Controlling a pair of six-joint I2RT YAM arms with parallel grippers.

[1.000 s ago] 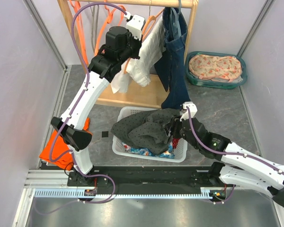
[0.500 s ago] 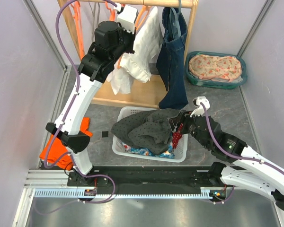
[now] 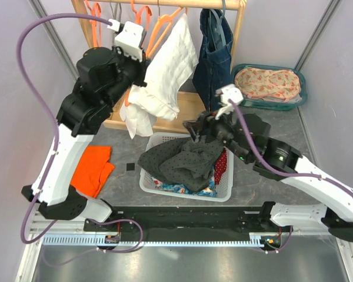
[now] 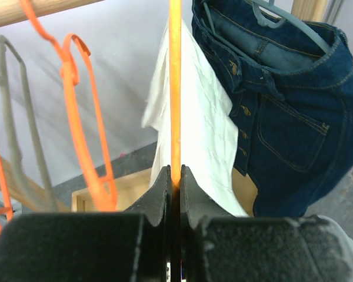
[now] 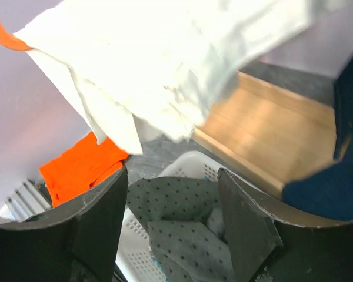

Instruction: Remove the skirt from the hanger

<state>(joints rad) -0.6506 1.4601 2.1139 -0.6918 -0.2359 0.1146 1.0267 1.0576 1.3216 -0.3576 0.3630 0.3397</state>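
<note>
Pale lilac walls close in a grey speckled table (image 3: 270,126), at the back of which stands a wooden clothes rack (image 3: 240,29). The left gripper (image 4: 175,176) is raised to the rack's rail, its jaws pressed tight on the thin bar of an orange hanger (image 4: 175,88). The white skirt (image 3: 167,70) is draped from that hanger and hangs down at a slant in front of the rack's wooden base. Just to its right a dark denim garment (image 3: 220,56) with a buttoned front hangs on a grey hanger (image 4: 288,26), and more empty orange hangers (image 4: 85,117) hook over the rail to the left. The right gripper (image 5: 173,217) is held above the far edge of a white laundry basket (image 3: 144,176), near the skirt's lower hem; its fingers are spread wide with nothing between them. A grey dotted garment (image 3: 176,161) is heaped in the basket over other coloured clothes. An orange cloth (image 3: 94,170) lies on the table by the left arm, and a teal basin (image 3: 300,97) holding a floral fabric (image 3: 267,82) sits at the far right.
</note>
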